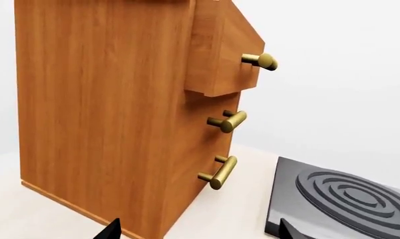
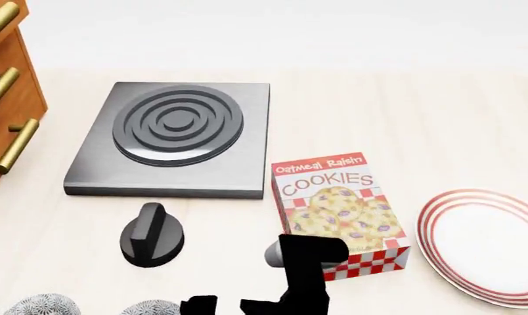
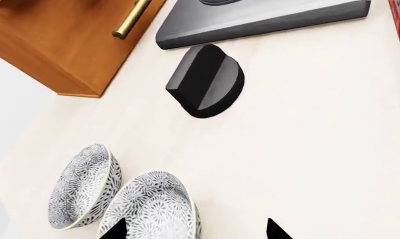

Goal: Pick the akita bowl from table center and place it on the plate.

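**Two speckled bowls at the near edge, plate way off on the right**

Pale cream tabletop [image 2: 404, 118] fills pretty much the whole head view, with a plain white wall behind it. Upper left of that frame has a wooden drawer cabinet [image 2: 6, 98] with brass handles, and next to it a dark grey hob plate [image 2: 172, 138] with raised concentric rings. Below the hob sits a black knob [image 2: 152, 236], apart from everything else. Middle of the frame: an Oatmeal Raisin cookie box [image 2: 339, 210] lying flat, red and white.

The plate [image 2: 483, 246] — white with red rings — is at the lower right, partly cut by the frame edge, just beside the cookie box but not touching it.

Both speckled bowls peek in at the bottom left of the head view. In the right wrist view they show better: the akita bowl [image 3: 150, 209] sits at the bottom of the frame, a little apart from its twin bowl [image 3: 84, 186], which is standing upright.

The right gripper [image 3: 193, 230] hangs over the akita bowl with its two black tips spread wide, nothing between them. The left gripper [image 1: 196, 231] only shows two dark tips set apart near the cabinet's base — also holding nothing.
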